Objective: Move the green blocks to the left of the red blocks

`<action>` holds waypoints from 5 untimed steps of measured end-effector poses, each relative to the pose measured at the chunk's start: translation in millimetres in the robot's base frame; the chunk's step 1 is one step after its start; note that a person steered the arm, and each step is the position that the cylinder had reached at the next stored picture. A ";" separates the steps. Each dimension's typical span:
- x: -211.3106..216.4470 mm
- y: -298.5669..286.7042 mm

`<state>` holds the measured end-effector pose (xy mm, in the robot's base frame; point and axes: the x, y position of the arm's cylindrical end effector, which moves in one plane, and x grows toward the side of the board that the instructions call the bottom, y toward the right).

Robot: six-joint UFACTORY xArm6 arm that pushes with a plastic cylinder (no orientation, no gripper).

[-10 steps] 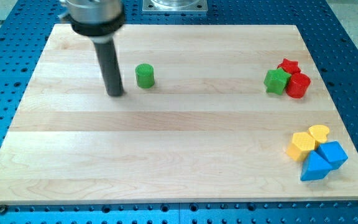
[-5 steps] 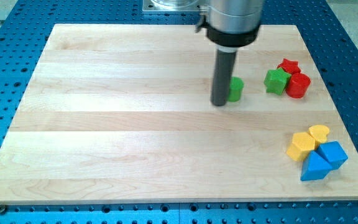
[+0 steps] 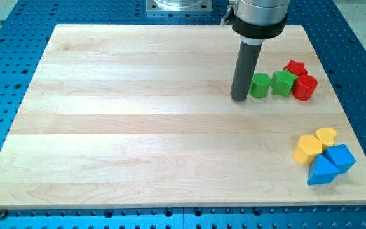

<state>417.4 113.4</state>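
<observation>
A green cylinder (image 3: 260,85) stands at the view's right, touching or nearly touching a green star-like block (image 3: 283,83) on its right. Right of that sit a red cylinder (image 3: 305,87) and a red star (image 3: 294,67) just above it. My tip (image 3: 239,97) rests on the board right against the green cylinder's left side. The rod rises straight up from there toward the view's top.
At the view's lower right is a cluster: a yellow hexagon-like block (image 3: 308,150), a yellow heart (image 3: 326,135), a blue cube (image 3: 340,156) and a blue triangular block (image 3: 322,171). The wooden board (image 3: 138,140) lies on a blue perforated table.
My tip has slid from the view's left to the right, pushing the green cylinder along until it sits next to the green star.
</observation>
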 end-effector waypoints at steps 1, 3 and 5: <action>19.8 20.4; 47.4 141.2; 11.7 132.3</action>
